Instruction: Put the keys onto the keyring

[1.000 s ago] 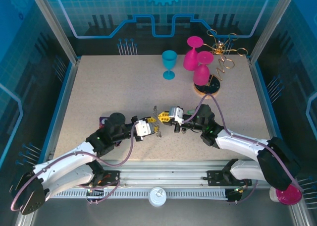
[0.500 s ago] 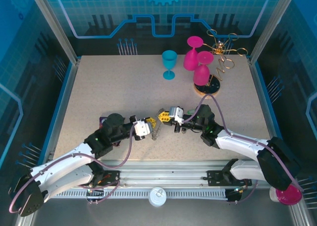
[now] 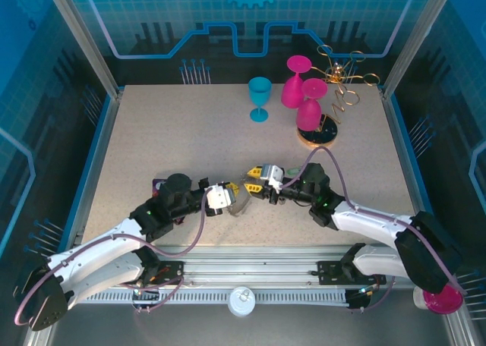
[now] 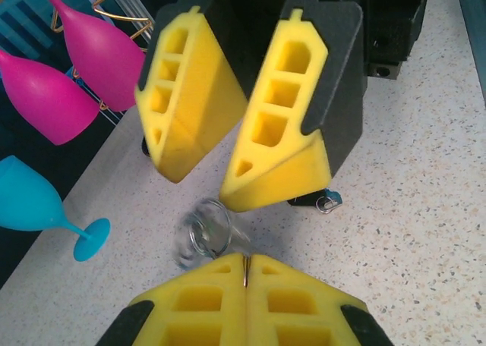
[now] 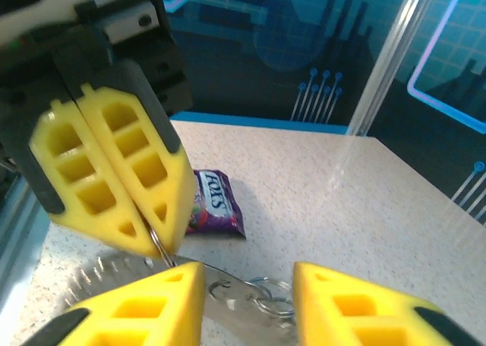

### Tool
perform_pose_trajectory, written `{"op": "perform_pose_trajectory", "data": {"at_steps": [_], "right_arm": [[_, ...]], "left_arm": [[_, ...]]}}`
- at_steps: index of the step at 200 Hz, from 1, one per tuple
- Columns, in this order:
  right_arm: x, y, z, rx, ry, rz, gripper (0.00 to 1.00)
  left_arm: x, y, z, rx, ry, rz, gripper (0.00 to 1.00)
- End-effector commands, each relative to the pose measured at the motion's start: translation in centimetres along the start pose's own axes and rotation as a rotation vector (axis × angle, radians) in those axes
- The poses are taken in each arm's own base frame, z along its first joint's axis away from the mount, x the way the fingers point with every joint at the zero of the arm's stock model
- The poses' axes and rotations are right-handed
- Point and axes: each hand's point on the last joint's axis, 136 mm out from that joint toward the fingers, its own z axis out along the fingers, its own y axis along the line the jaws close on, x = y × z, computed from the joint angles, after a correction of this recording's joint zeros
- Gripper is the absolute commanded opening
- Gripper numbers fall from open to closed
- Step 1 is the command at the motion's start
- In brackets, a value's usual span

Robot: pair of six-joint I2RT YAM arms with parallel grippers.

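Opened wide: right gripper; left gripper pinches keyring (wire loop), lying between right fingers.

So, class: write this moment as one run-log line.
left gripper: shut on keyring wire loop | right gripper: open, fingers either side of keyring

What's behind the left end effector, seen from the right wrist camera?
A purple Fox's sweet packet lies flat on the table there. The left end effector's shut fingers cover its left end, so anything beyond cannot be seen.
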Motion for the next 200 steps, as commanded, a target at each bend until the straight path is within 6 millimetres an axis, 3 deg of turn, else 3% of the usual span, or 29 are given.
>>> {"op": "perform_pose_trajectory", "data": {"at_steps": [1,23,52,97,200], "right_arm": [[0.3,-1.1,-1.0,0.077,0.031,0.036,0.44],[0.6,-1.1,-2.3,0.091,0.071,0.037,0.44],[0.0,0.7,-3.7,0.008,0.069,-0.023,0.33],[-0.9,1.7,-3.2,-0.056,-0.007,-0.069,0.19],[-2.9,2.7,-1.8,-0.146,-0.114,-0.065,0.25]], "left_arm": [[-1.9,1.4,-0.2,-0.014,-0.032,-0.085,0.0],[-1.5,1.7,0.0,0.01,0.011,-0.178,0.0],[-2.5,2.3,0.0,0.034,-0.034,-0.276,0.0],[-5.1,2.1,-0.2,0.102,-0.217,-0.356,0.0],[-5.9,0.2,-0.3,0.231,-0.317,-0.34,0.0]]}}
